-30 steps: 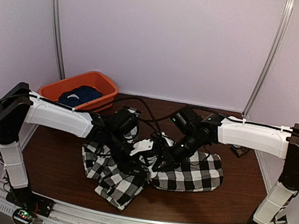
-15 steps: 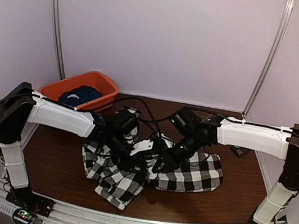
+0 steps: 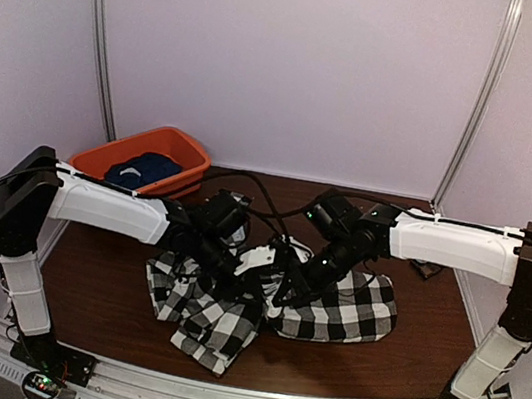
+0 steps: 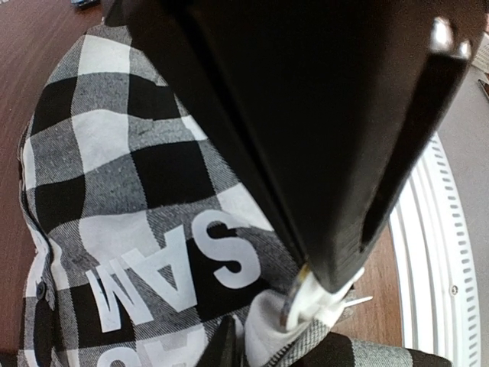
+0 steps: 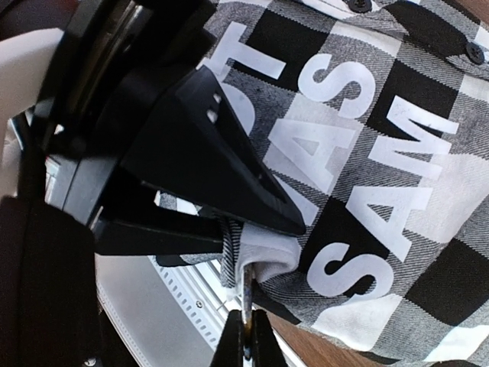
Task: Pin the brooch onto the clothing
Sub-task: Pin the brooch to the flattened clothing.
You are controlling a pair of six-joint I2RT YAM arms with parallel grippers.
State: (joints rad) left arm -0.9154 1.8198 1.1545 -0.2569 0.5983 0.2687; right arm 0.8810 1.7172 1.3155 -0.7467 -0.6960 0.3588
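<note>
Two claws at checked shirt (image 3: 350, 309) | shirt: crumpled on surface (image 3: 101, 280), right of orange tub (image 3: 178, 145) | left claw (image 4: 344, 267): gripping a fold of it | right claw (image 5: 244, 340): clenched, tips at that fold

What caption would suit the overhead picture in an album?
Left arm and right arm meet over a checked shirt on a brown table, orange tub behind.

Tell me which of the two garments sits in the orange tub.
The dark navy garment with a small white mark; the checked lettered shirt lies on the table.
</note>
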